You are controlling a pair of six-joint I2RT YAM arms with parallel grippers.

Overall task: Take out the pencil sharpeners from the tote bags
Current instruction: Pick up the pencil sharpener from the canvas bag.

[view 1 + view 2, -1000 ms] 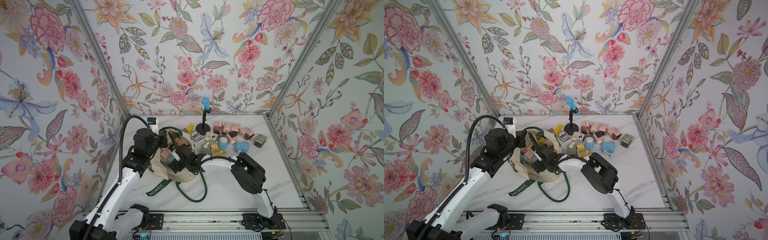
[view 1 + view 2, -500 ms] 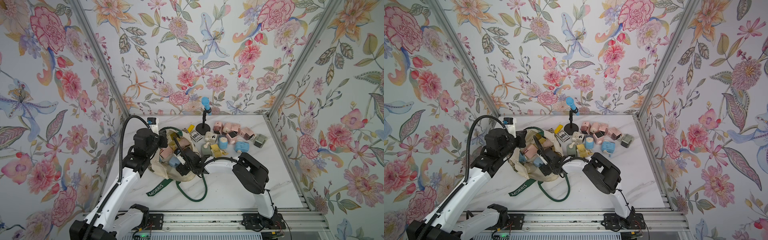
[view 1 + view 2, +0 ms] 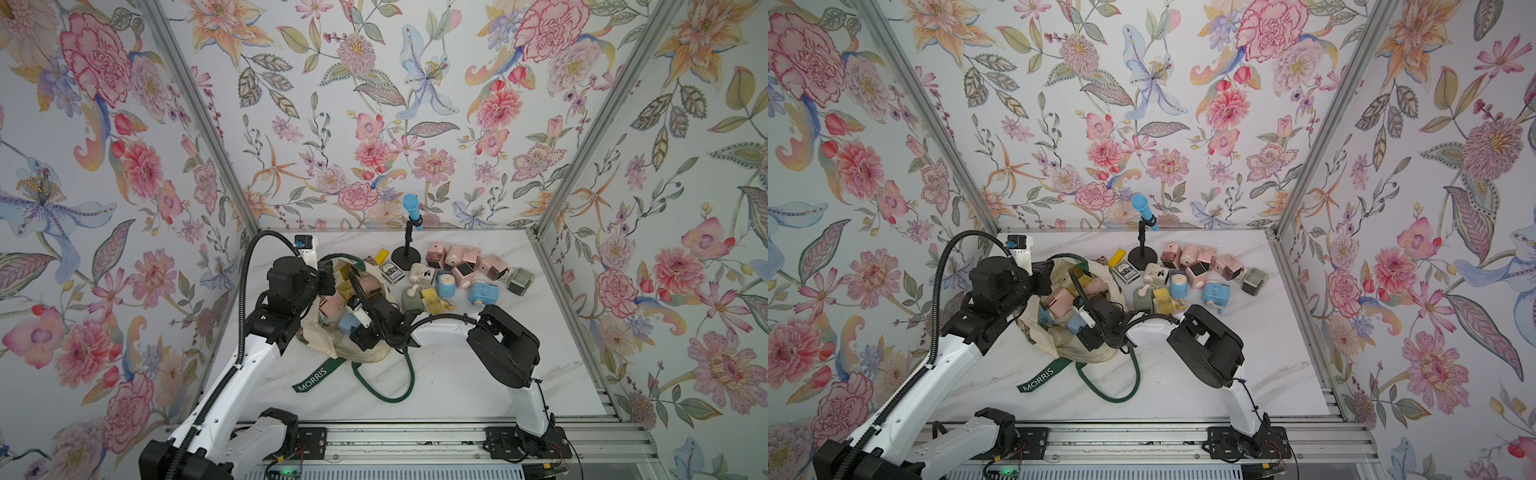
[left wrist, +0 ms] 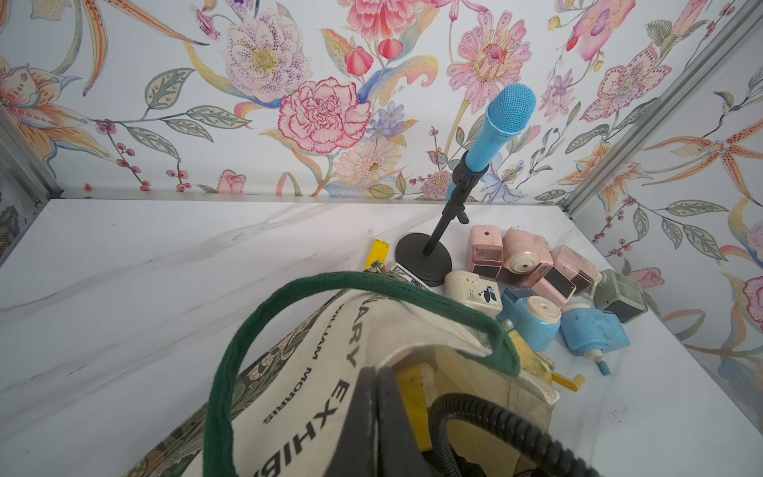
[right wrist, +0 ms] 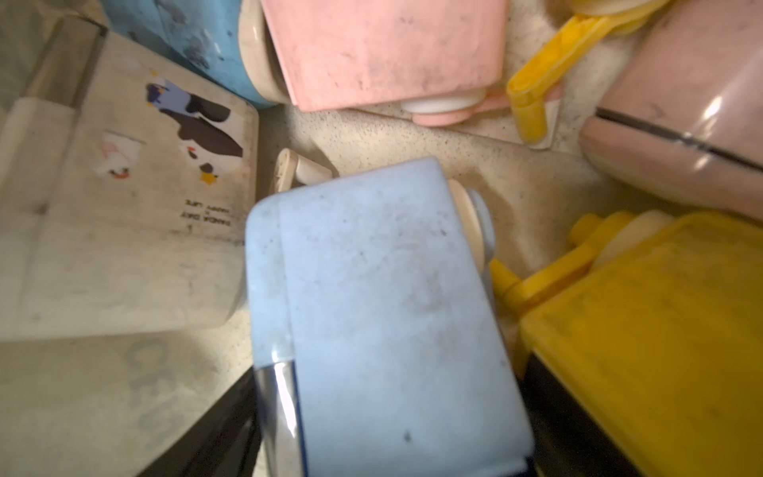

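**Blue sharpener between open fingers inside the bag**

A cream tote bag (image 3: 370,355) lies on the white bench (image 3: 457,386), just left of the middle in both top views. Its mouth is open and there are sharpeners inside it.

The left end effector (image 4: 377,371) is clenched on the rim of the bag, at the bag's upper left side in a top view. A dark green handle (image 4: 231,363) loops up beside it.

The right end effector (image 3: 356,323) is down inside the bag. It is open around a light blue pencil sharpener (image 5: 384,309), and a dark finger (image 5: 214,421) sits against one side of it. The right wrist view is a little blurry. Close around the blue one lie a pink pencil sharpener (image 5: 384,49), a cream pencil sharpener (image 5: 124,214) with a panda sticker, and a yellow pencil sharpener (image 5: 660,338).

A pile of pencil sharpeners (image 3: 463,272) sits on the bench, right of the bag. They are pink, blue, cream, green and yellow. A blue microphone (image 3: 411,208) on a black stand is just behind the pile. A green strap (image 3: 318,376) that says MORRIS lies on the bench below the bag in the frame.
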